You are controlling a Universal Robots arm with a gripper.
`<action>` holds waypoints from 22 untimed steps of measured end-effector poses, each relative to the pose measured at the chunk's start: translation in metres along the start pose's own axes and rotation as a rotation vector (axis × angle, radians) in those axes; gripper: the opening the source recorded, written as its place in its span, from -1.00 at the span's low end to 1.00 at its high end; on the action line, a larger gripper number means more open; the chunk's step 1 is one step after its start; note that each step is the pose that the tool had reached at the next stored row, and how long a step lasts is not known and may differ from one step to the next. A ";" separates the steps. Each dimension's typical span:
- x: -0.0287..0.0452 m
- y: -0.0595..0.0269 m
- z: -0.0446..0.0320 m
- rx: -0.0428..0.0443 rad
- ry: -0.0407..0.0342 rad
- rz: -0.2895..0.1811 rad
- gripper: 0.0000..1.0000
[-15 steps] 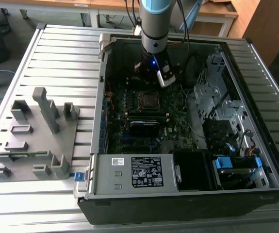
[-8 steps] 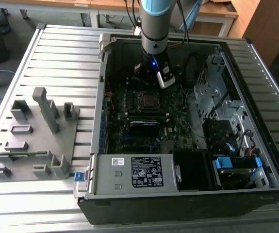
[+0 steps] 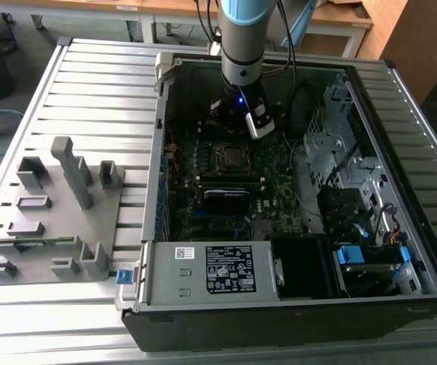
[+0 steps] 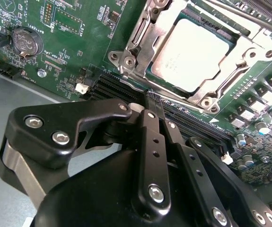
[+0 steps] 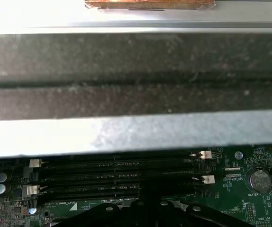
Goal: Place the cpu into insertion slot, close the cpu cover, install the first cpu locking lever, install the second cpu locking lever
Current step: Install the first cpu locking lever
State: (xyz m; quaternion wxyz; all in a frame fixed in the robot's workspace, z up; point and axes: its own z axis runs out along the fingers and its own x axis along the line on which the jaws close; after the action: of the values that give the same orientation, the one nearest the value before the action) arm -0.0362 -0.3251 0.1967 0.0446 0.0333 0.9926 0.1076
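Observation:
The cpu (image 4: 190,54), with its dull silver top, lies flat in the insertion slot (image 3: 233,157) on the green motherboard. The silvery cpu cover (image 4: 143,40) is folded down around it, and the chip shows through the cover's middle cut-out. A thin metal lever (image 4: 228,80) runs along one side of the cover. My gripper (image 4: 154,98) hangs just beside the slot over the black memory slots, its black fingers (image 4: 151,137) pressed together with nothing between them. In the exterior view the gripper (image 3: 232,131) is low inside the case, just behind the slot.
The open computer case (image 3: 157,198) walls in the motherboard. A black heatsink block (image 3: 226,199) sits in front of the slot, drive cages (image 3: 340,144) on the exterior view's right. Memory slots (image 5: 112,177) and a coin battery (image 5: 258,180) lie near the fingers. A grey parts holder (image 3: 58,220) stands outside.

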 end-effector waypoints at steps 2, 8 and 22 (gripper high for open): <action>0.0000 0.0000 0.0000 0.0000 0.0000 0.000 -0.80; -0.0001 0.0003 -0.0015 0.0004 -0.0002 0.002 -0.80; -0.0001 0.0019 -0.0045 0.0021 -0.0063 0.027 -0.80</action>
State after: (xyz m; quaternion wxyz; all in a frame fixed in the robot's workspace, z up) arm -0.0365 -0.3242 0.2016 0.0462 0.0471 0.9921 0.1070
